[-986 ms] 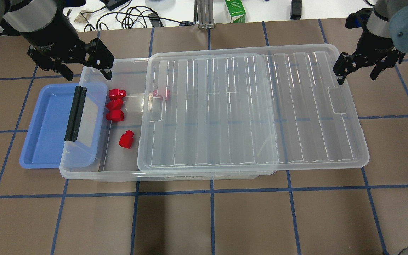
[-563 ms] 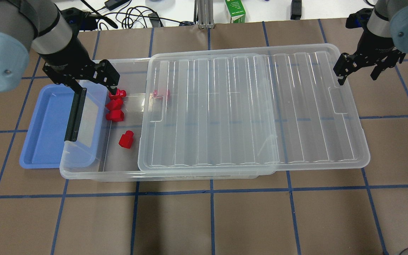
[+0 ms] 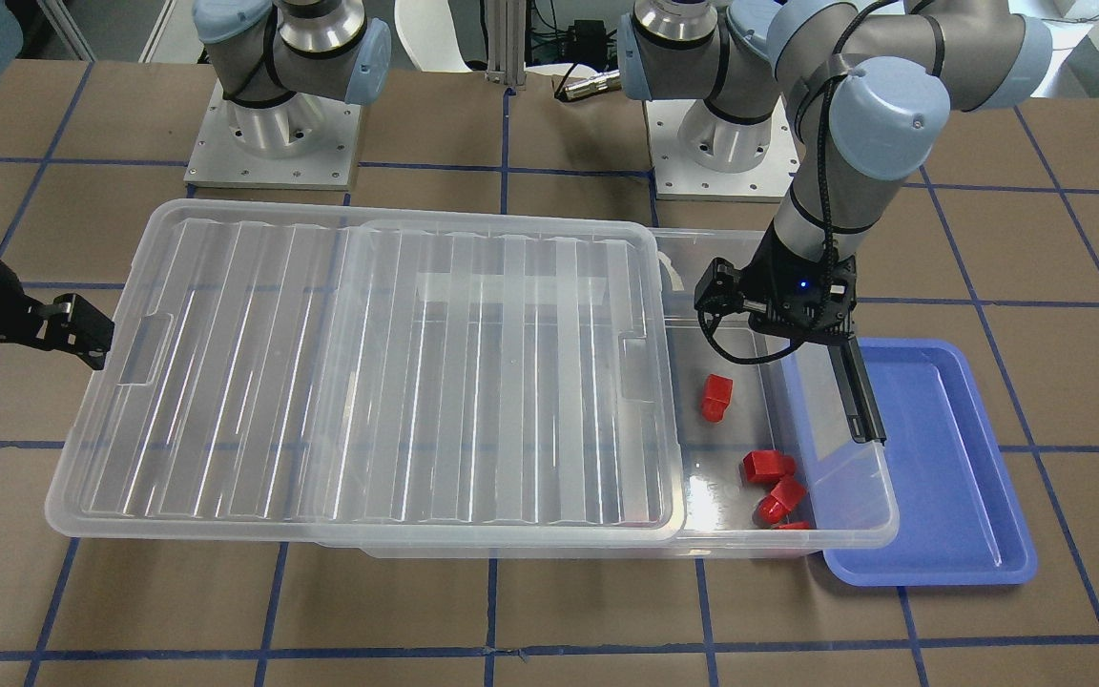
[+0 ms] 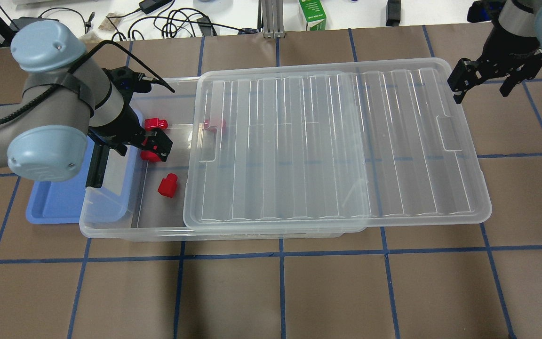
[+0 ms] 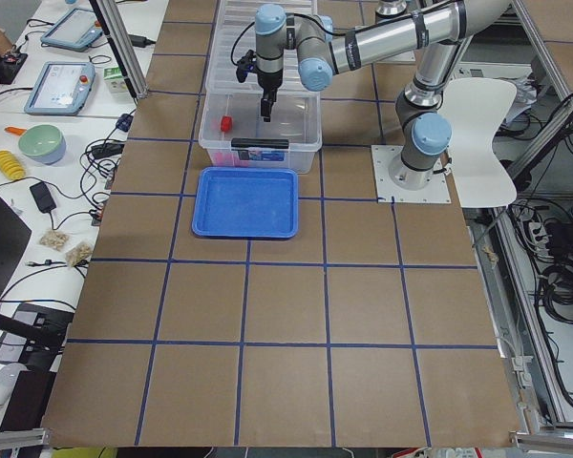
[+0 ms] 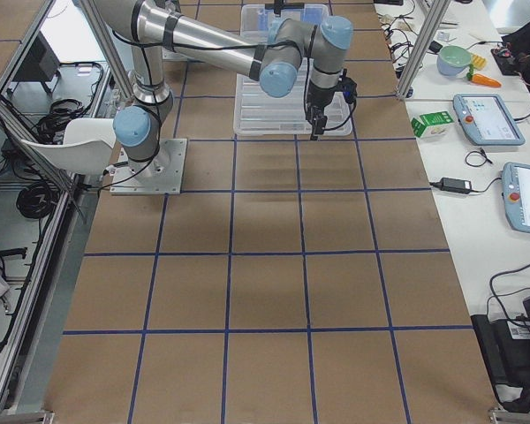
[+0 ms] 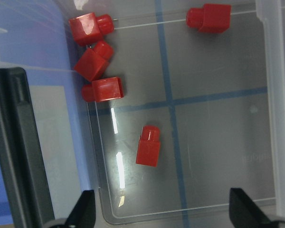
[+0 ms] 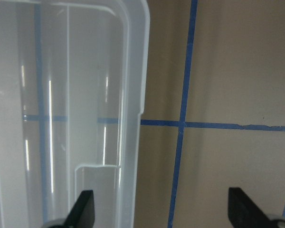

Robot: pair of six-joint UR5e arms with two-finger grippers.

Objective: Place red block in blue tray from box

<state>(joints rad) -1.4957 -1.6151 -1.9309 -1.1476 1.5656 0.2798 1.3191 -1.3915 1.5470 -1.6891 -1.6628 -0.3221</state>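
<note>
Several red blocks lie in the uncovered end of the clear box (image 4: 130, 233). One lone red block (image 4: 167, 184) lies apart from the others and also shows in the left wrist view (image 7: 148, 145). Three more (image 7: 94, 61) cluster by the box wall, and another (image 4: 214, 124) sits under the lid's edge. My left gripper (image 4: 137, 146) is open and empty over the lone red block, inside the box opening; it also shows in the left wrist view (image 7: 164, 213). The blue tray (image 4: 59, 207) lies partly under the box's latch end. My right gripper (image 4: 482, 87) is open and empty beyond the lid's far corner.
The ribbed lid (image 4: 327, 141) is slid toward my right and covers most of the box. The black latch bar (image 4: 96, 169) stands over the tray's edge. A green carton (image 4: 312, 14) and cables (image 4: 181, 21) lie beyond the table.
My left arm has swung from the box's far rim down over the open end, above the red blocks, still open. My right gripper has shifted slightly away from the lid.
</note>
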